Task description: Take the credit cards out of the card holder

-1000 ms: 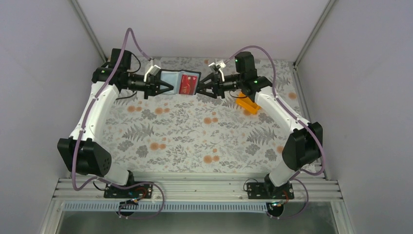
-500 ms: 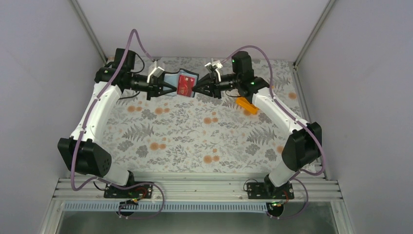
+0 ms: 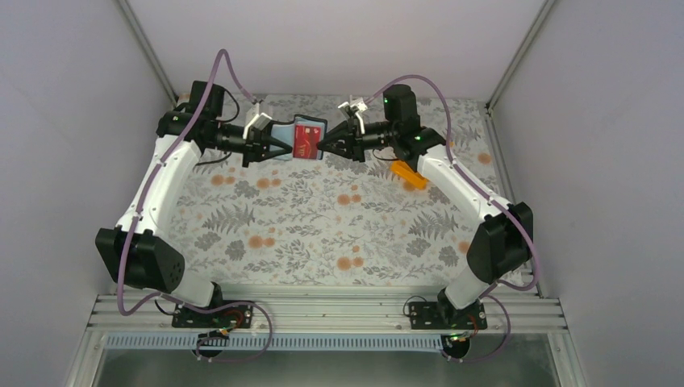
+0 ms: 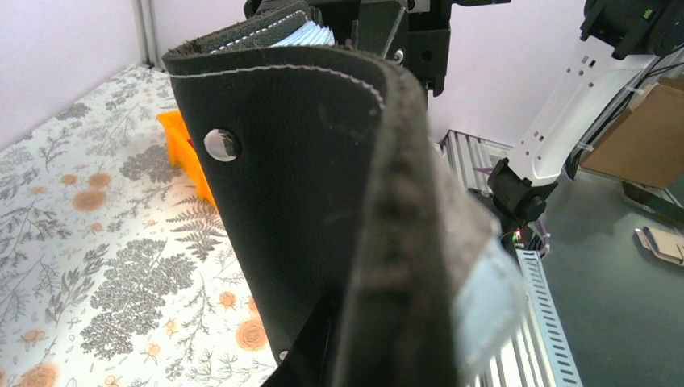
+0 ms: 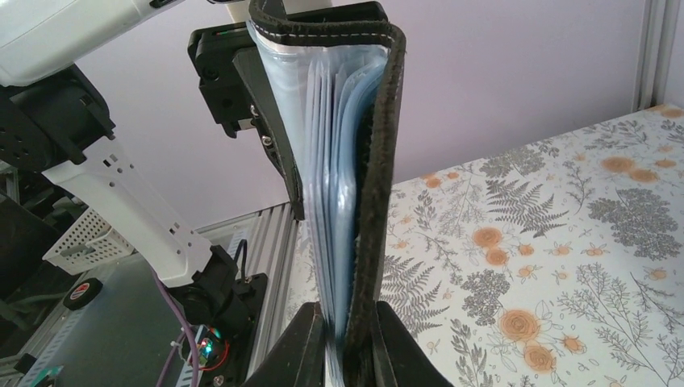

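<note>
Card holder [image 3: 292, 134]: one, black, open, held above the far worktop [image 3: 323, 234]. Credit card [image 3: 305, 139]: one visible, red, inside it. Left gripper [image 3: 276, 146]: clamped on its left edge. Right gripper [image 3: 323, 148]: pinching its right edge. Orange bin [image 3: 410, 173]: one.

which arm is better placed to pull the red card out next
Probably right: the right jaws grip the card holder edge beside the red card; the left jaws clamp the far end, steadying it.

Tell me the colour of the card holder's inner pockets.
The card holder has pale grey-blue inner pockets, clearest in the right wrist view.
</note>
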{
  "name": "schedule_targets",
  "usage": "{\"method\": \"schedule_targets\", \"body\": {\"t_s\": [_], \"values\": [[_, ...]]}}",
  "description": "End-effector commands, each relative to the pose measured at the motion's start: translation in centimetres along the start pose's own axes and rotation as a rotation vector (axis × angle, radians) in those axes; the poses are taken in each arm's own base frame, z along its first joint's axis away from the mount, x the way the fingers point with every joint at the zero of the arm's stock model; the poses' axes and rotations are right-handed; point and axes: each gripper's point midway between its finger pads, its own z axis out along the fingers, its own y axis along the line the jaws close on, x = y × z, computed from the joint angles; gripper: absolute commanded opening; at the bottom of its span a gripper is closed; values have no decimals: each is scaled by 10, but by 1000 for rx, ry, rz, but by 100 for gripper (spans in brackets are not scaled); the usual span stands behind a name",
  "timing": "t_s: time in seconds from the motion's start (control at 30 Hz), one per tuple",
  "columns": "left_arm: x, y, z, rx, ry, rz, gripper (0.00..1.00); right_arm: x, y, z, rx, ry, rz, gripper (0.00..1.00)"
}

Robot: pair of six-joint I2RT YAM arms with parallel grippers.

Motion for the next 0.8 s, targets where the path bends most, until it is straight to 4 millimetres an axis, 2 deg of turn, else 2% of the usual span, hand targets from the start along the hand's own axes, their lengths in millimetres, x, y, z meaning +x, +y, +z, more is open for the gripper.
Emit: {"method": "schedule_targets", "body": {"t_s": [0.0, 0.1, 0.17, 0.27, 0.43, 0.5, 0.6, 0.67, 0.7, 0.77], "values": [[-10, -15, 5, 77, -45, 41, 2, -19, 20, 10, -51, -30, -94, 4], [-9, -1, -5, 21, -50, 12, 3, -18, 14, 6, -5, -25, -84, 4], [-4, 18, -14, -63, -36, -18, 10, -13, 5, 3, 34, -16, -50, 4], [7, 47, -29, -204, -9, -52, 23, -3, -8, 1, 84, 4, 18, 4], [18, 75, -47, -345, 22, -88, 53, 10, -36, 0, 226, 24, 129, 4], [13, 82, -60, -392, 10, -86, 63, 13, -46, -2, 278, 26, 167, 4], [-2, 88, -81, -469, -7, -49, 73, 16, -60, -3, 342, 30, 223, 4], [-13, 88, -91, -522, -5, -14, 74, 14, -68, -8, 402, 27, 253, 4], [-19, 88, -94, -538, -4, 1, 74, 24, -80, -5, 429, 44, 290, 4], [-32, 80, -96, -531, -21, 19, 71, 26, -89, -7, 473, 49, 320, 4]]}}
